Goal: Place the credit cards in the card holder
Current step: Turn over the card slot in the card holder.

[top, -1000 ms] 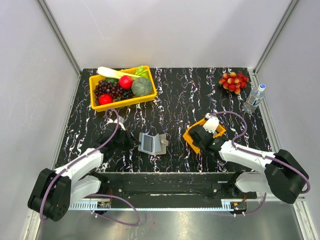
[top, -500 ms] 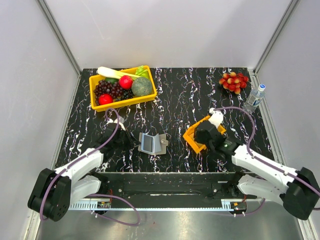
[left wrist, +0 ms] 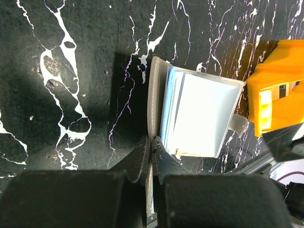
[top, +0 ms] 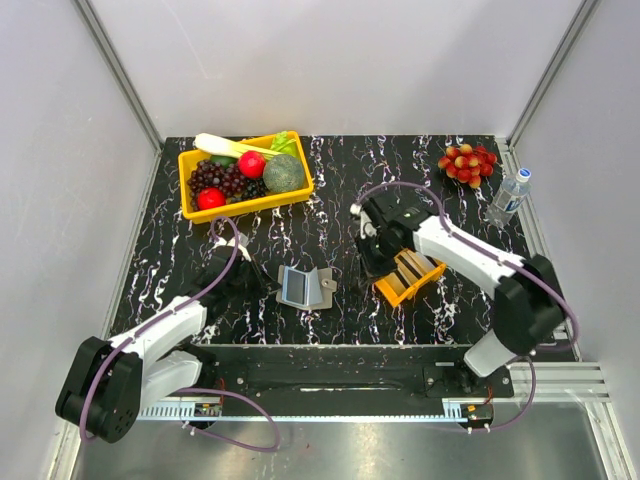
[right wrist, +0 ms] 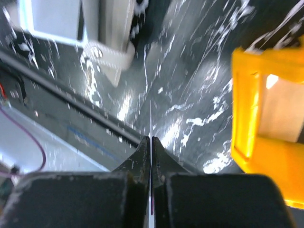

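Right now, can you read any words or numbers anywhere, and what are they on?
No text can be read in any view.
Water bottle label: too small to read.
Credit cards in the orange tray: too small to read.
Card holder: no writing shows on it.

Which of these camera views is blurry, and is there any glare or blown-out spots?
Right wrist: motion-smeared throughout, table glaring white, card holder and orange tray soft. Left wrist: sharp, though the tray's lit face is blown out and the card holder casts a dark shadow leftward. Top external: crisp, evenly lit.
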Controlling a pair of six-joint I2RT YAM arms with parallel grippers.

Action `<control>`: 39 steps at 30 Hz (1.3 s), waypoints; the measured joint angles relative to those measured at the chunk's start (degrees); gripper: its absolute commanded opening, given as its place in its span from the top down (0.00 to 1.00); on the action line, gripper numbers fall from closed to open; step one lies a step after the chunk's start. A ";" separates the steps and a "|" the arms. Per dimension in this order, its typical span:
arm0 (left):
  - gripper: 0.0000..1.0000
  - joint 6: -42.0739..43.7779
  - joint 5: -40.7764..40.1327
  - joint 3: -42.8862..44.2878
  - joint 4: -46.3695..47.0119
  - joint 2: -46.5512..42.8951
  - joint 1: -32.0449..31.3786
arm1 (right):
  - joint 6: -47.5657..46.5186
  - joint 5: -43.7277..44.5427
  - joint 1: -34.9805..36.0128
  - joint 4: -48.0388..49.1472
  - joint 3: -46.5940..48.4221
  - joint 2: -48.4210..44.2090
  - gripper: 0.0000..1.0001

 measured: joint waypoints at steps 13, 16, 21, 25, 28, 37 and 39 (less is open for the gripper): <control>1.00 0.61 1.18 0.00 0.02 0.02 0.00 | -10.45 -5.86 0.11 -19.12 12.13 18.80 0.90; 1.00 0.66 1.38 0.00 0.02 0.02 -0.02 | -10.62 -4.90 0.24 -19.69 13.51 21.11 0.89; 1.00 0.70 1.64 0.00 0.04 0.11 0.00 | -10.69 -3.43 0.70 -20.15 15.98 25.90 0.90; 1.00 0.74 1.70 0.02 0.07 0.68 -0.02 | -10.25 -2.86 1.14 -20.02 16.55 26.97 0.95; 1.00 0.76 1.81 0.02 0.11 0.76 -0.02 | -9.55 -2.86 1.51 -19.21 16.63 26.97 1.00; 1.00 0.79 2.23 0.02 0.13 1.14 -0.02 | -3.96 -2.91 4.13 -16.41 17.59 26.18 1.00; 1.00 0.79 2.27 0.02 0.11 1.14 -0.02 | -3.34 -2.89 4.72 -16.35 18.80 26.18 1.00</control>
